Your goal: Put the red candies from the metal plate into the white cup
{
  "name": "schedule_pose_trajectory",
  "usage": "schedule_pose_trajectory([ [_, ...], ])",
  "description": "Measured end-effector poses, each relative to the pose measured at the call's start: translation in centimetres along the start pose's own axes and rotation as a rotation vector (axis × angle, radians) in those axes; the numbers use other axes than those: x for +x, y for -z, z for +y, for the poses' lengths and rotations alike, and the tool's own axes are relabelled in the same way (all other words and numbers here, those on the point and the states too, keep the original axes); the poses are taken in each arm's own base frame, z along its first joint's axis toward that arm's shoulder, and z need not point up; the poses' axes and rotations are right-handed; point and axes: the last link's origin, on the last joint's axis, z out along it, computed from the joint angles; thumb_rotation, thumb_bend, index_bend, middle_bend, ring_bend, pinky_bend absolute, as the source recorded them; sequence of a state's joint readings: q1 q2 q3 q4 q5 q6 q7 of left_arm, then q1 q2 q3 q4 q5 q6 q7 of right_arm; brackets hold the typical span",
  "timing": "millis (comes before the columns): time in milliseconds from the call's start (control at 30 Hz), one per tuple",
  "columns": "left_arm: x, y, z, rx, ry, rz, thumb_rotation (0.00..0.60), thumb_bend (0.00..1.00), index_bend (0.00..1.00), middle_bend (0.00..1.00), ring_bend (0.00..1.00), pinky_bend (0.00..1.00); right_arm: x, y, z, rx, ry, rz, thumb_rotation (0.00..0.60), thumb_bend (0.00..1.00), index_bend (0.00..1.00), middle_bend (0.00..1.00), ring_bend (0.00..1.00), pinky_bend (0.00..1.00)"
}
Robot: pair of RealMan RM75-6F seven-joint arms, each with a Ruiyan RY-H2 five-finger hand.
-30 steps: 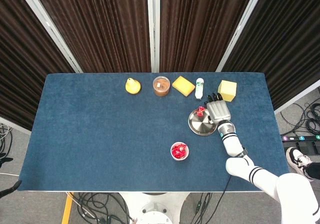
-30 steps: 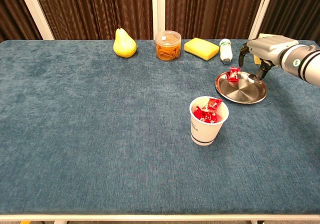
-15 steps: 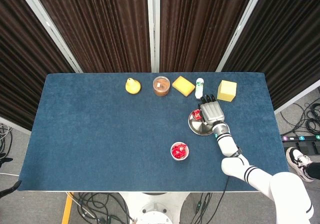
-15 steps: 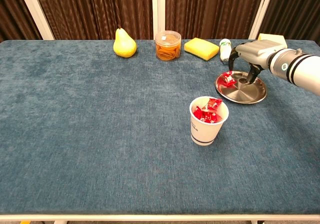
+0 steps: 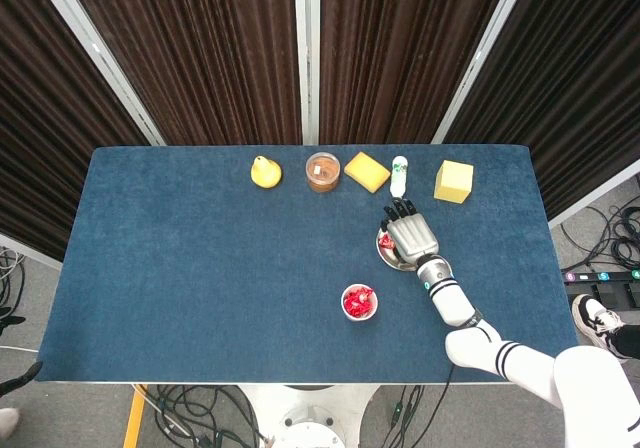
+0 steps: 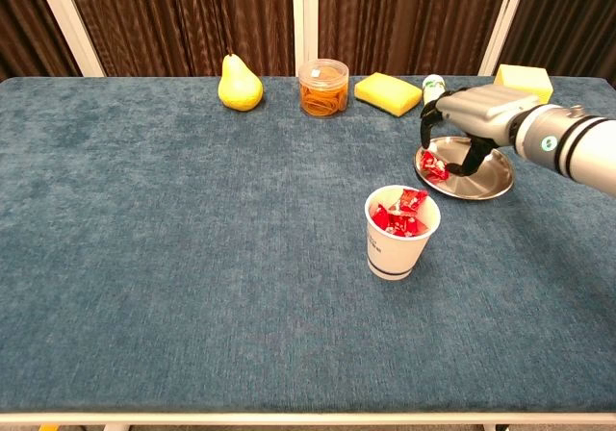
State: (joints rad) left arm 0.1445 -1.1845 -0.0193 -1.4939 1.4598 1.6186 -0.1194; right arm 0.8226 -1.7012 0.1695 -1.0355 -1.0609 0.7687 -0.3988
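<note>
The right hand (image 6: 469, 123) is hovering over the metal plate (image 6: 489, 183), fingers curling around a red candy (image 6: 434, 166) beneath; whether it is grasping is unclear. The white cup (image 6: 400, 234) is sitting nearer the bench front.

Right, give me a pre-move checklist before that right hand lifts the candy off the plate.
1. Right robot hand over the metal plate: ok.
2. Red candy at the fingertips: ok.
3. Candy actually pinched: cannot tell.
4. White cup upright, mouth open, candies already inside: ok.
5. Table between plate and cup bare: ok.
6. Small bottle just behind the hand, could get knocked: not ok.
</note>
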Motion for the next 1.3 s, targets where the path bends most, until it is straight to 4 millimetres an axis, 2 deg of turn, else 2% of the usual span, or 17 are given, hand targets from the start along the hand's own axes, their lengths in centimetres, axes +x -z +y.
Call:
schedule_pose_trajectory([
  [167,0.0,0.0,0.0,-0.004,0.004,0.002,0.600,0.12,0.37,0.31,0.27,0.26,0.1,0.6,0.7,-0.019,-0.028,0.009,0.600,0.30,0.36,0.10,0.00,0.00],
  [333,-0.1,0.0,-0.1,-0.004,0.006,0.001,0.600,0.12,0.37,0.31,0.27,0.26,-0.6,0.6,0.1,-0.026,-0.040,-0.002,0.600,0.29,0.39,0.12,0.00,0.00],
  [500,-0.1,0.2,-0.2,0.001,0.010,0.004,0.600,0.12,0.37,0.31,0.27,0.26,-1.2,0.0,-0.2,-0.056,-0.060,-0.003,0.600,0.23,0.41,0.12,0.00,0.00],
  [867,-0.2,0.2,-0.4,0.003,0.013,0.001,0.600,0.12,0.37,0.31,0.27,0.27,-1.9,-1.1,-0.6,-0.092,-0.089,0.001,0.600,0.23,0.43,0.13,0.00,0.00],
  [1200,-0.3,0.2,-0.3,0.003,0.013,-0.002,0.600,0.12,0.37,0.31,0.27,0.26,-1.8,-1.1,-1.1,-0.069,-0.087,0.003,0.600,0.23,0.43,0.13,0.00,0.00],
  [1300,-0.3,0.2,-0.4,0.006,0.014,-0.002,0.600,0.12,0.37,0.31,0.27,0.26,-1.9,-1.2,-1.2,-0.070,-0.083,0.001,0.600,0.27,0.46,0.13,0.00,0.00],
])
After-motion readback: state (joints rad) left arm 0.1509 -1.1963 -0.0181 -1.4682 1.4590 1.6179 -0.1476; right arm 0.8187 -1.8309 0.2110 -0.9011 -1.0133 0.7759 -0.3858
